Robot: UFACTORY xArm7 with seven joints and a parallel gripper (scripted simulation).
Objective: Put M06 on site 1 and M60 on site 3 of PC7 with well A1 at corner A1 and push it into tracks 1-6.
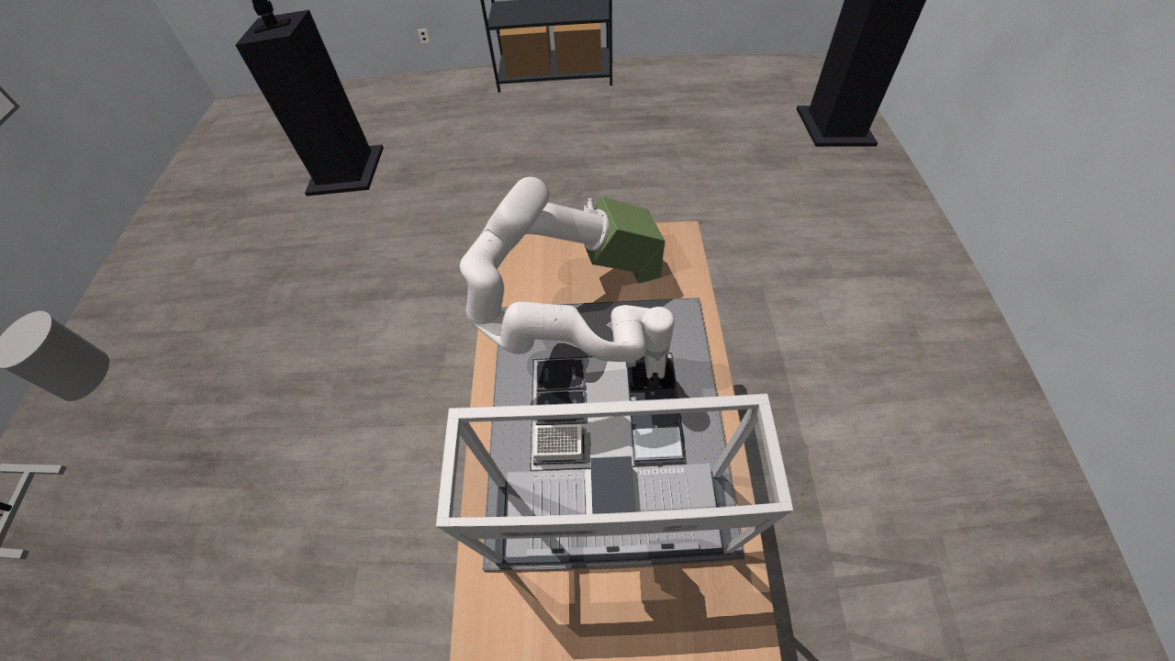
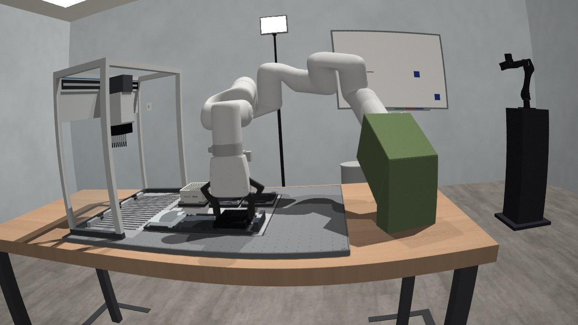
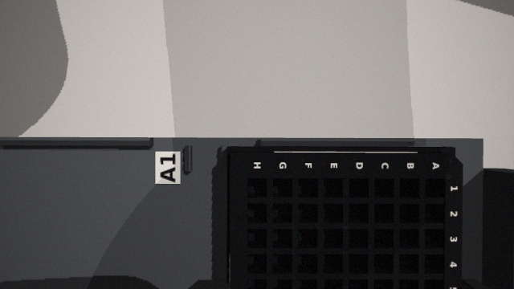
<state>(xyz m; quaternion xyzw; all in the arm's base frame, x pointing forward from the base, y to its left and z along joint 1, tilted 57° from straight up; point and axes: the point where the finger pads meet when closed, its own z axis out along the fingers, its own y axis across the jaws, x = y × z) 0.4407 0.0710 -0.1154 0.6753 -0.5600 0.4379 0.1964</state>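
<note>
My gripper (image 2: 234,214) is shut on M06 (image 2: 238,219), a black 96-well plate, and holds it low on the dark plate carrier PC7 (image 2: 202,225) at the end nearest the arm's base. In the wrist view M06 (image 3: 341,221) fills the lower right, with its A1 corner at the top right. A white A1 mark on the carrier lies to its left. I cannot tell if the plate sits flat. The pale M60 plate (image 2: 169,218) lies at the carrier's far end. The white M09 block (image 2: 193,192) stands in its nest. My fingers are hidden in the wrist view.
The white instrument frame (image 2: 113,141) stands over the loading rails (image 2: 133,208), with a pipetting head (image 2: 121,109) hanging inside. Two dark empty nests (image 1: 560,376) lie beside the carrier. The green base box (image 2: 398,169) stands on the table to the right.
</note>
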